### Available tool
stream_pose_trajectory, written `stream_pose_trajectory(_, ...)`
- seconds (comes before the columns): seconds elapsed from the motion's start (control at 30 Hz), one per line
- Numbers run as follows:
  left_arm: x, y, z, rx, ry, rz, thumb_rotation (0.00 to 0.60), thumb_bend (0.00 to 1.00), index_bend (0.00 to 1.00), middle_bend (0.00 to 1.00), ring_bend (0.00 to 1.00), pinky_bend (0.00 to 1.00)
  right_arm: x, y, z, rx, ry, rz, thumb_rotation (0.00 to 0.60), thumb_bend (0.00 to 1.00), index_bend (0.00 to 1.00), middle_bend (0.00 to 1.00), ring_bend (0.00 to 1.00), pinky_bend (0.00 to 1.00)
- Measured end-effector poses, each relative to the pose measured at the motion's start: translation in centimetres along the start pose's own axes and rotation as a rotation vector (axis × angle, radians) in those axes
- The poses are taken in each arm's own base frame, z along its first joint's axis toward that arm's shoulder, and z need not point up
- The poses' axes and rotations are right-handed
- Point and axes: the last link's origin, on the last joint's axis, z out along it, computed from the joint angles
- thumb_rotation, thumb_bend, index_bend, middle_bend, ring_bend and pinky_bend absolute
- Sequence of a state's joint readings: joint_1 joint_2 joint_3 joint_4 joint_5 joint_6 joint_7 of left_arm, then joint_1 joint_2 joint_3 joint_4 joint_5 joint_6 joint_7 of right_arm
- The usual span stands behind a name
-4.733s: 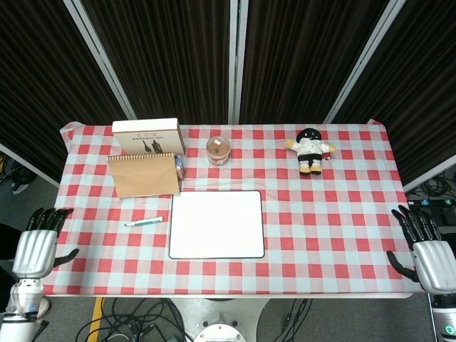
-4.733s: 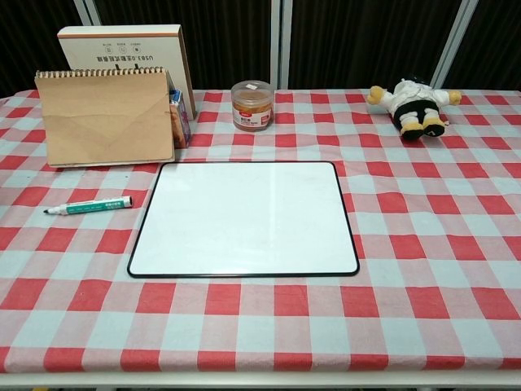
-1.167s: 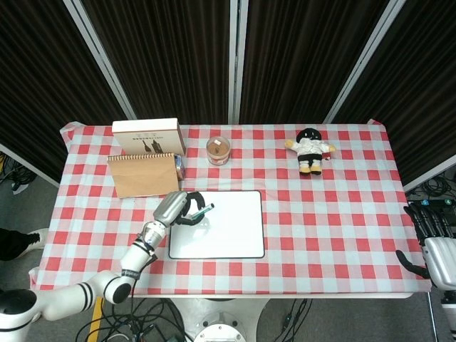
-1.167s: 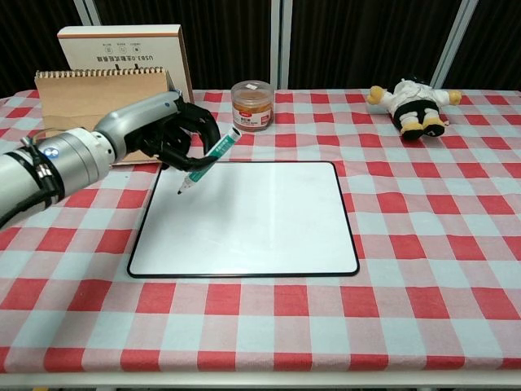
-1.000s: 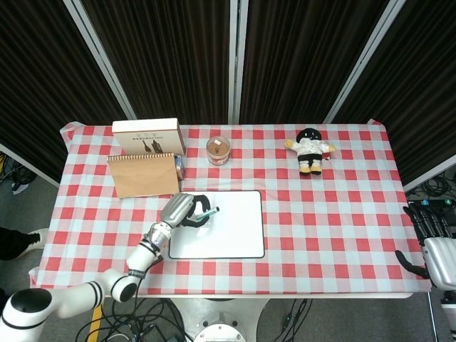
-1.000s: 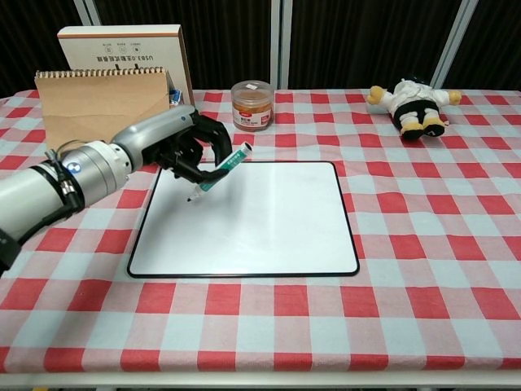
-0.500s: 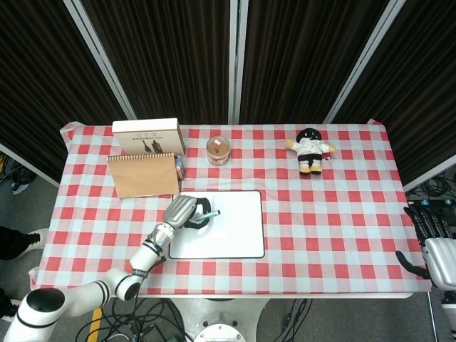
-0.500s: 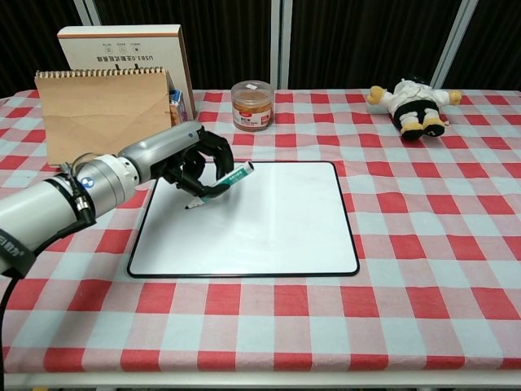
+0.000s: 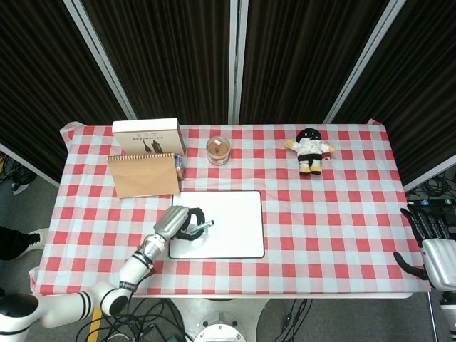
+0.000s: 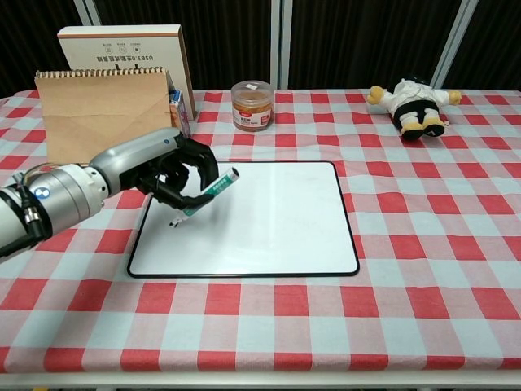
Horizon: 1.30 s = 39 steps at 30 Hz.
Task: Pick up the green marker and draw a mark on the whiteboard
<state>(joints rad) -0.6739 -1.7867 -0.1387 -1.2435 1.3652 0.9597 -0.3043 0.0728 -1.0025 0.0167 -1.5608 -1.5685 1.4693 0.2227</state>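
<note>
left hand [image 10: 167,175]: fingers clamped on green marker [image 10: 206,192], tip at whiteboard [image 10: 260,220] left side | right hand [image 9: 431,246]: fingers apart, holding nothing

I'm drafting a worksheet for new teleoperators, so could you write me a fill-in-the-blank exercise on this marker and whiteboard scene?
1. The green marker is held by the robot's ____ hand.
2. The marker's tip points down toward the ____ part of the whiteboard.
3. The right hand holds ____ and sits off the table's right edge.
4. The plush doll lies on the far ____ side of the checkered tablecloth.

Missing words: left; left; nothing; right
</note>
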Motion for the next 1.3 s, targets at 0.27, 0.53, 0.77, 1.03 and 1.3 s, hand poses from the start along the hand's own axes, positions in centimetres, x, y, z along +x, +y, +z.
stream_pose_trajectory(0.27, 0.1, 0.4, 2.1, 0.003, 0.006, 0.035, 0.600, 0.42, 0.57, 0.54, 0.73, 0.72, 0.2, 0.2, -0.1, -0.016, 0.003, -0.002, 0.600, 0.20, 0.00, 0.03, 0.00, 0.00)
stream_pose_trajectory(0.53, -0.3, -0.4, 3.1, 0.040, 0.009, 0.036, 0.600, 0.42, 0.57, 0.54, 0.73, 0.72, 0.1, 0.2, 0.2, -0.016, -0.003, -0.003, 0.600, 0.20, 0.00, 0.03, 0.00, 0.00)
stream_pose_trajectory(0.77, -0.8, -0.6, 3.2, 0.048, 0.010, 0.016, 0.600, 0.42, 0.57, 0.54, 0.73, 0.72, 0.1, 0.2, 0.2, -0.017, -0.008, -0.003, 0.600, 0.20, 0.00, 0.03, 0.00, 0.00)
stream_pose_trajectory(1.03, -2.5, 0.4, 3.4, 0.044, -0.008, -0.040, 0.600, 0.42, 0.57, 0.54, 0.73, 0.72, 0.2, 0.5, -0.2, -0.024, -0.006, -0.007, 0.600, 0.20, 0.00, 0.03, 0.00, 0.00)
stream_pose_trajectory(1.3, -4.1, 3.3, 3.7, -0.025, -0.027, -0.066, 0.600, 0.42, 0.57, 0.54, 0.73, 0.72, 0.7, 0.7, -0.5, -0.029, 0.011, -0.008, 0.600, 0.20, 0.00, 0.03, 0.00, 0.00)
